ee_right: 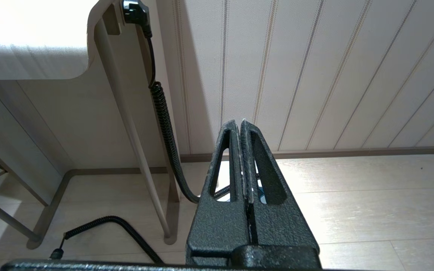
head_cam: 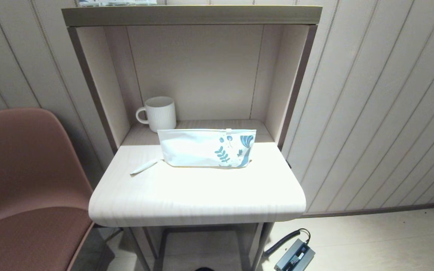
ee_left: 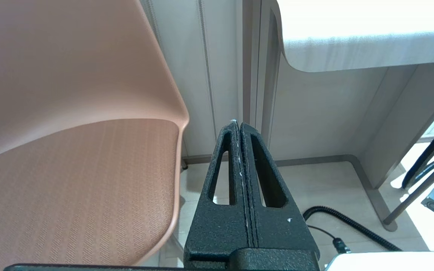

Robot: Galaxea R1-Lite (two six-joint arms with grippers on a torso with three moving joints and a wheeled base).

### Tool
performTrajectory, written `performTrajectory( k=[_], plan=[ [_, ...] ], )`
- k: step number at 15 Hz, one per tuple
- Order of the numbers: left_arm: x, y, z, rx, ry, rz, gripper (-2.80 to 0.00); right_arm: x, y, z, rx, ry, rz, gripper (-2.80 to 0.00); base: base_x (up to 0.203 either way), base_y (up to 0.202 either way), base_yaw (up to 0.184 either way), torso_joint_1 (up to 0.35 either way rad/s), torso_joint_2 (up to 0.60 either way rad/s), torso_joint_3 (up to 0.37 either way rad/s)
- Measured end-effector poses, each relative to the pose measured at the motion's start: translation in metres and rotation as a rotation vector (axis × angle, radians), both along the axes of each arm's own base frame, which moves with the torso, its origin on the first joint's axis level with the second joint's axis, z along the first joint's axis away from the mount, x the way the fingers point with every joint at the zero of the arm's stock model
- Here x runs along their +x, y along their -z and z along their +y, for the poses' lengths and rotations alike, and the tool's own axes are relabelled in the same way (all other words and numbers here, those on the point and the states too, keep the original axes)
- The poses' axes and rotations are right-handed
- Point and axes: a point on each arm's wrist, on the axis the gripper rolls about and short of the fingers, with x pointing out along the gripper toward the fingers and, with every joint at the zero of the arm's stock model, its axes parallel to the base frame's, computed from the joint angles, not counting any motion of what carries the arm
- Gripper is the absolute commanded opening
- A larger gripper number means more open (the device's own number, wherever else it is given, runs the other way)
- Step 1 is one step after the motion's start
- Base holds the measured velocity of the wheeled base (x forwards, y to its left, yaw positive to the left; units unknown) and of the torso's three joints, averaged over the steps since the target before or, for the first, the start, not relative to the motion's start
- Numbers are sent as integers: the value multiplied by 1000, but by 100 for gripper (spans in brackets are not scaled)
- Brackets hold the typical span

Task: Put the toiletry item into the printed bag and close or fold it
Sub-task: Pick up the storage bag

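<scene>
Nothing started: 1 desk (head_cam: 202, 203), 1 bag (head_cam: 206, 147) standing mid-desk toward the back, 1 mug (head_cam: 159, 113) at the back-left corner, 1 white tube (head_cam: 144, 166) lying just off the bag's left end, near the desk's left edge. Left gripper (ee_left: 238, 124) and right gripper (ee_right: 239, 122) parked below desk level, jaws together, empty. Risks: slim tube rolls off the left edge on a poor pinch; soft bag tips over.

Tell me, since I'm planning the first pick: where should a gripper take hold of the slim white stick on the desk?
Grip the toiletry item near its middle, coming from above, fingers across its width. It lies flat and slanted on the desk, its far end close to the printed bag, so the middle likely leaves more room.
</scene>
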Motion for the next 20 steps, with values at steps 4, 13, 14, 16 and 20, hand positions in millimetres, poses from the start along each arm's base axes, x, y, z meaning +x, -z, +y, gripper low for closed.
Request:
performTrajectory(
  k=[4, 13, 14, 16, 20],
  plan=[
    [0, 0, 0, 0, 0, 0, -280, 0, 0, 0, -5, -2, -4, -280, 0, 0, 0, 0, 0, 0],
    [0, 0, 0, 2, -1, 0, -280, -14, -168, 0, 31, -144, -86, -280, 0, 0, 0, 0, 0, 0],
    [0, 0, 0, 9, 1, 0, -280, 1, -189, 0, 42, -171, -47, -280, 0, 0, 0, 0, 0, 0],
    [0, 0, 0, 2, 1, 0, -280, 45, -223, 6, 75, -261, 75, -280, 0, 0, 0, 0, 0, 0],
    [0, 0, 0, 10, 6, 1, -280, 146, -233, 40, 121, -476, 428, 0, 0, 0, 0, 0, 0, 0]
  ],
)
